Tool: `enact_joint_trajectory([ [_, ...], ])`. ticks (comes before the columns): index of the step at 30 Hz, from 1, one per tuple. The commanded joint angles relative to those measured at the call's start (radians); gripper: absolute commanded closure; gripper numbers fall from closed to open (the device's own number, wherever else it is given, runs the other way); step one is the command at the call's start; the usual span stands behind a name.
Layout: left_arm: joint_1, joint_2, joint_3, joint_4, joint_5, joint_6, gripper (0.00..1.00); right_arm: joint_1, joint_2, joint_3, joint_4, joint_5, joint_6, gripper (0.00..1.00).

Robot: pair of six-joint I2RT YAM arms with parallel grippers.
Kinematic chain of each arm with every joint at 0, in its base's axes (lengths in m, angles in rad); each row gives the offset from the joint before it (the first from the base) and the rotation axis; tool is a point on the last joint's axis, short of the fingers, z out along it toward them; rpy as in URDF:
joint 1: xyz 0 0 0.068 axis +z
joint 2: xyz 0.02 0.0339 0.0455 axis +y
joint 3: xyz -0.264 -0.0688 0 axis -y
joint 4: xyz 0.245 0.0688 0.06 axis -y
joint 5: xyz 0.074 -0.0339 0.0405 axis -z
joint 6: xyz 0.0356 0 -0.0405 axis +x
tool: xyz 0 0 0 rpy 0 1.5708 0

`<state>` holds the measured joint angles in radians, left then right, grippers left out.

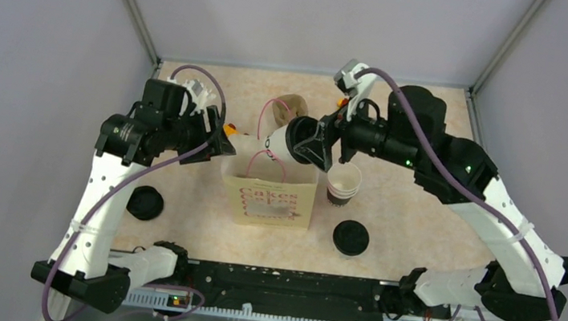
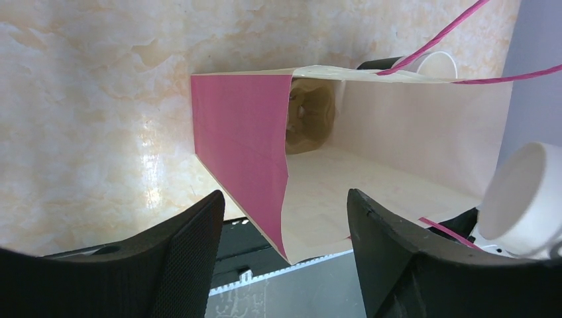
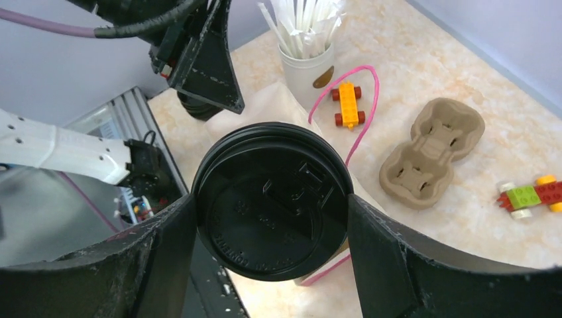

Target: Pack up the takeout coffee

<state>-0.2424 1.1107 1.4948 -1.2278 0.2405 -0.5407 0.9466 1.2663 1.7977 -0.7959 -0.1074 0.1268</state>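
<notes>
A disposable paper cup closed with a flat round black plastic lid (image 1: 287, 141) is gripped by the right claw (image 3: 272, 202). Its fingers (image 3: 166, 265) are set wide apart and pressed against opposite sides of the cup, just under the lid's rim. The cup is tipped well over, with the lid turned towards the wrist, and is held above the open mouth of a beige paper carrier bag with pink string handles (image 1: 264, 203).

Beyond this claw, on the marbled beige table (image 1: 420, 216), a brown moulded-pulp two-hole tray (image 3: 431, 152) is seen. A beige cup full of white sticks (image 3: 305, 63) and a small orange and red brick car (image 3: 348, 103) are farther off. A second brick car in green, red and yellow (image 3: 530, 195) lies just past the tray.

A short stack of open paper cups, white at the rim and dark lower down (image 1: 344, 185), stands just beside the right claw, on the side nearer the arm bases. A loose black lid (image 1: 351, 238) lies nearer the bases again, near the bag's right corner.

The left claw (image 2: 285, 199) is opened wide and nothing is held in it. It is placed at the bag's left side, and the edge of the bag's pink side panel (image 2: 242, 152) is seen in the gap ahead of its fingers (image 2: 391, 265). Whether the panel is touched cannot be told. A second loose black lid (image 1: 145, 203) lies on the table well apart from this claw, towards the bases.
</notes>
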Motion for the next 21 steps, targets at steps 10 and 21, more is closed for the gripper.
enact_joint_trajectory([
  [10, 0.006, 0.0, 0.011, 0.08, 0.009, 0.012, 0.38, 0.02, 0.019, -0.118, 0.18, -0.038, -0.275, 0.32],
  [21, 0.006, 0.037, 0.002, 0.093, -0.016, 0.031, 0.33, 0.02, 0.091, -0.203, 0.247, -0.13, -0.409, 0.32],
])
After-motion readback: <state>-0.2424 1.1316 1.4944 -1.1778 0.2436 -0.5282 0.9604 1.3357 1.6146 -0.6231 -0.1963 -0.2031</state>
